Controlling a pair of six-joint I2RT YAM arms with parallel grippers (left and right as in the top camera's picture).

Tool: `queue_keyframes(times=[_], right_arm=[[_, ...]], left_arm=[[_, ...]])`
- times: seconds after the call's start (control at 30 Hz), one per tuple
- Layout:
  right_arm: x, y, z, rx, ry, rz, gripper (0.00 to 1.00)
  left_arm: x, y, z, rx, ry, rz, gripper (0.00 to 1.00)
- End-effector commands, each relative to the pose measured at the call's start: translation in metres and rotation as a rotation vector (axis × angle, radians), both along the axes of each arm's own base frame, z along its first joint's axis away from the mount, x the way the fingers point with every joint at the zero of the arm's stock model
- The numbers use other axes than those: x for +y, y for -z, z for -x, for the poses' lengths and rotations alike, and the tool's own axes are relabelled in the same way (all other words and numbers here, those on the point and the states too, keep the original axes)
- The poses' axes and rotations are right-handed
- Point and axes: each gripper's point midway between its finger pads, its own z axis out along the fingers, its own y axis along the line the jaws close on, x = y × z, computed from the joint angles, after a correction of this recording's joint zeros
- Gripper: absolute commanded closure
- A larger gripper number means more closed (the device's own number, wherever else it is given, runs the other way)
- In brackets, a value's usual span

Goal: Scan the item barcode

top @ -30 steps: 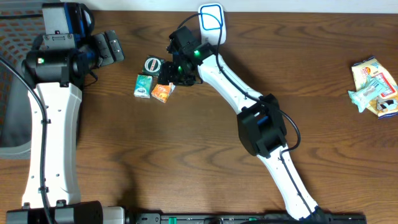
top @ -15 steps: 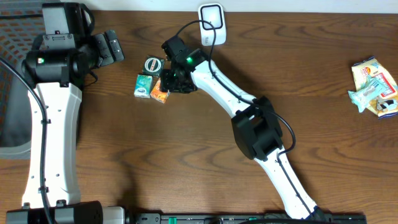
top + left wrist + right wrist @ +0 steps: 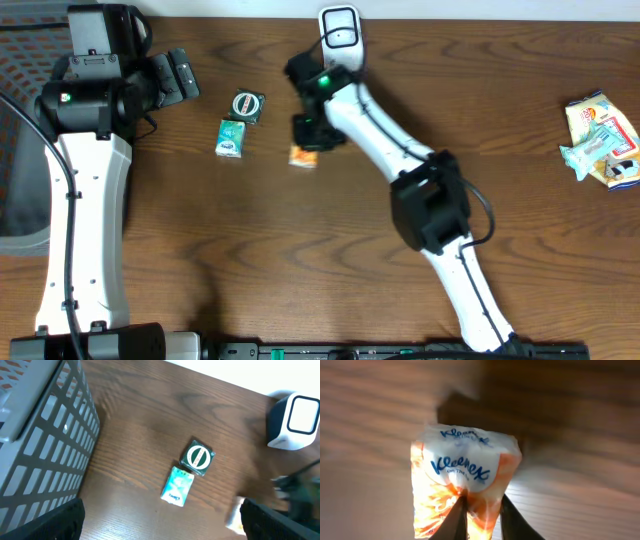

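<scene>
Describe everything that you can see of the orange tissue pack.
The tissue pack is a small, soft plastic packet: white at one end with blue Kleenex lettering, orange and patterned at the other. The right gripper pinches its orange end, and the wrap looks crumpled there. It seems raised above the wooden table.

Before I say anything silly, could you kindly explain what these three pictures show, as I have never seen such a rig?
This is a robot: a left arm and a right arm, both white, at a wooden table. One picture looks down from above; the other two come from a camera on each wrist. The left end effector is open and empty; a grey basket stands beside that arm. The right end effector pinches an orange Kleenex pack near the white scanner. On the table lie a green pack, a dark box with a round label and, far right, some snack packets.
</scene>
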Motion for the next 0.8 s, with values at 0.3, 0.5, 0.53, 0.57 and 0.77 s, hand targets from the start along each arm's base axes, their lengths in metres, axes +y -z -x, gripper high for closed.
queue_keyframes(times=[0.3, 0.5, 0.53, 0.57, 0.77], right_arm=[[-0.033, -0.077, -0.012, -0.18, -0.192, 0.075, 0.43], [0.0, -0.07, -0.005, -0.251, -0.231, 0.134, 0.44], [0.003, -0.07, -0.007, -0.295, -0.19, 0.19, 0.43], [0.004, -0.067, -0.007, -0.319, -0.167, 0.227, 0.44], [0.018, -0.039, 0.001, -0.356, -0.169, 0.346, 0.46]], left_arm=[[0.002, 0.004, 0.0, 0.012, -0.014, -0.004, 0.02], [0.002, 0.004, 0.0, 0.012, -0.014, -0.004, 0.02], [0.002, 0.004, 0.0, 0.012, -0.014, -0.003, 0.02], [0.002, 0.004, 0.0, 0.012, -0.014, -0.003, 0.02], [0.002, 0.004, 0.0, 0.012, -0.014, -0.004, 0.02]])
